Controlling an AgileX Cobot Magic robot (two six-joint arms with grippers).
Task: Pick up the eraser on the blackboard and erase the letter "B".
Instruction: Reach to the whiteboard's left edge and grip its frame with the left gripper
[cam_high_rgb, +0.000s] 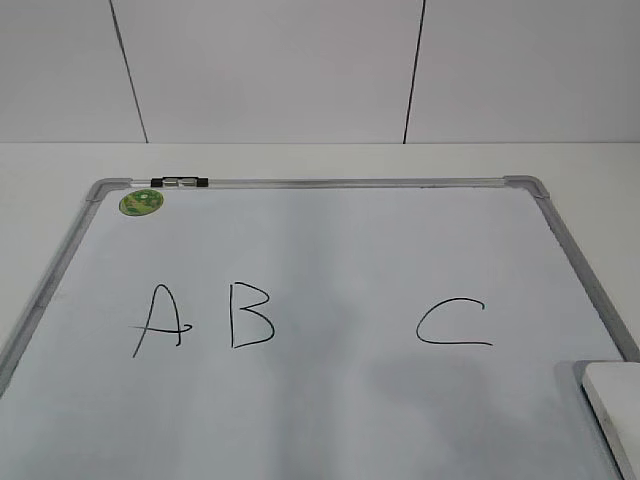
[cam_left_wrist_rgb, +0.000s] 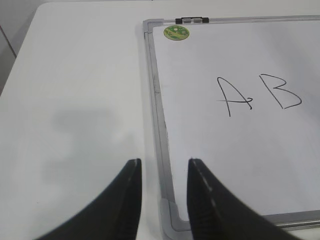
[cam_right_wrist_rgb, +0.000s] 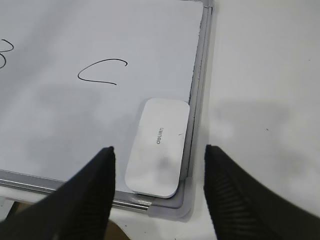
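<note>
The blackboard (cam_high_rgb: 330, 250) is a white dry-erase board with a grey frame, lying flat on the table. The black letter "B" (cam_high_rgb: 251, 315) stands between "A" (cam_high_rgb: 158, 320) and "C" (cam_high_rgb: 455, 324). It also shows in the left wrist view (cam_left_wrist_rgb: 283, 91). The white eraser (cam_right_wrist_rgb: 157, 146) lies at the board's near right corner, partly in the exterior view (cam_high_rgb: 615, 410). My right gripper (cam_right_wrist_rgb: 159, 152) is open, held high, short of the eraser and tilted toward it. My left gripper (cam_left_wrist_rgb: 164, 165) is open and empty above the board's near left corner.
A round green sticker (cam_high_rgb: 141, 203) and a black-and-silver clip (cam_high_rgb: 180, 182) sit at the board's far left corner. White table (cam_left_wrist_rgb: 75, 100) surrounds the board. A white panelled wall (cam_high_rgb: 270, 70) rises behind.
</note>
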